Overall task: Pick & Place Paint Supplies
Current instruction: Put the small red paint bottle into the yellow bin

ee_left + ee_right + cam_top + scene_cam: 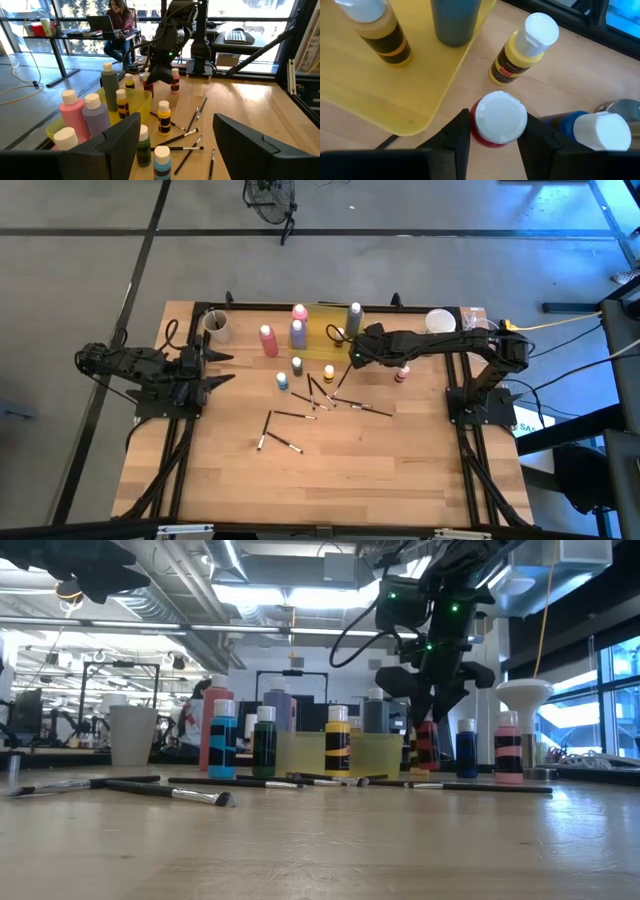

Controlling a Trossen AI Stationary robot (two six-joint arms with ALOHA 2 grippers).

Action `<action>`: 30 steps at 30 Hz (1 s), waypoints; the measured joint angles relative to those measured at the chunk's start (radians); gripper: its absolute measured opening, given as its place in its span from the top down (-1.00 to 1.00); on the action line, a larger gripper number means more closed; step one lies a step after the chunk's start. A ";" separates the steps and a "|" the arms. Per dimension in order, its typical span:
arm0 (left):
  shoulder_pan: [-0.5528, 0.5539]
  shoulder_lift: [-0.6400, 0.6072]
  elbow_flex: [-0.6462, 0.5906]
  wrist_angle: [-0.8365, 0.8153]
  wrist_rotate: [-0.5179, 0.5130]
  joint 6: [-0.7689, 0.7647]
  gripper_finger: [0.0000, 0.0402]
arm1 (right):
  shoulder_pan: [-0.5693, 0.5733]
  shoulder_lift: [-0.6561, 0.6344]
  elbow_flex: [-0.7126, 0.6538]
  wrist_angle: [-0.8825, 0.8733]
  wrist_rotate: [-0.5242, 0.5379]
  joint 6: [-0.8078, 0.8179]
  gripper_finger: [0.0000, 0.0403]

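My right gripper (492, 131) has its jaws clamped on the white cap of a small red paint bottle (496, 121), one finger on each side, just beside the edge of the yellow tray (395, 95). A yellow bottle (522, 47) and a blue bottle (592, 129) stand near it on the table (380, 470). My left gripper (215, 368) waits at the table's left edge, jaws apart and empty. Brushes (300, 405) lie scattered mid-table.

Bare table front (330, 490) — brushes (300, 405), bottles (297, 365) mid-table.
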 joint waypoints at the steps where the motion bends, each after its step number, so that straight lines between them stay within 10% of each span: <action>1: 0.000 0.000 0.000 0.000 0.000 0.000 -0.23 | 0.000 0.000 0.000 0.000 0.000 0.000 0.35; 21: 0.000 0.000 0.000 0.000 -0.002 0.000 -0.23 | 0.089 -0.001 0.358 -0.369 0.143 0.004 0.35; 30: 0.000 0.000 0.000 0.000 -0.002 0.000 -0.23 | 0.100 -0.002 0.416 -0.223 0.204 -0.152 0.35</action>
